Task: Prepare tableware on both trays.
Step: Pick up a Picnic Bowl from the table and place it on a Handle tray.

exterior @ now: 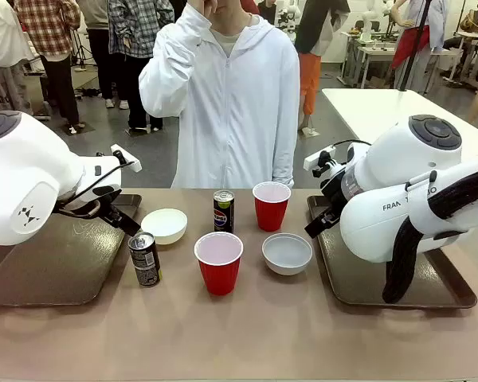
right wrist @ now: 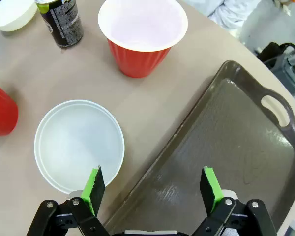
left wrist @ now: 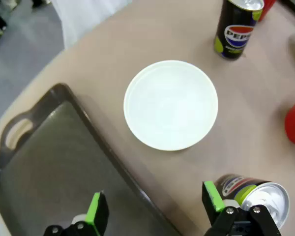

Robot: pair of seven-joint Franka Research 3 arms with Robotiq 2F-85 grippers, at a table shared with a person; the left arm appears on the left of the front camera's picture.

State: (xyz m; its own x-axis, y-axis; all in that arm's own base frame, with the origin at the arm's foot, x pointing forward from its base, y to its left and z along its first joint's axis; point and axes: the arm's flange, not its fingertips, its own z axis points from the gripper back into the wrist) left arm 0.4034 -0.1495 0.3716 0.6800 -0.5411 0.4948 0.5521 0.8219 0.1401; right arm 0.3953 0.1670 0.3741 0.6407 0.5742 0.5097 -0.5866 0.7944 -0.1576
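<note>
Left tool point(left wrist: 155, 206) spread, empty, above the rim of the left tray point(left wrist: 49, 167). White bowl point(left wrist: 171, 104) ahead of it on the tabletop point(left wrist: 250, 98), can point(left wrist: 255, 194) beside one finger. Right tool point(right wrist: 152, 184) spread, empty, over the right tray point(right wrist: 226, 147) rim. Second bowl point(right wrist: 78, 142) beside one finger, red cup point(right wrist: 140, 34) ahead.

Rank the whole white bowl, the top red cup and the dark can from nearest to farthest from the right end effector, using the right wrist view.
1. White bowl, lower left, just ahead of the right end effector.
2. Red cup, top middle.
3. Dark can, top left, farthest.
</note>
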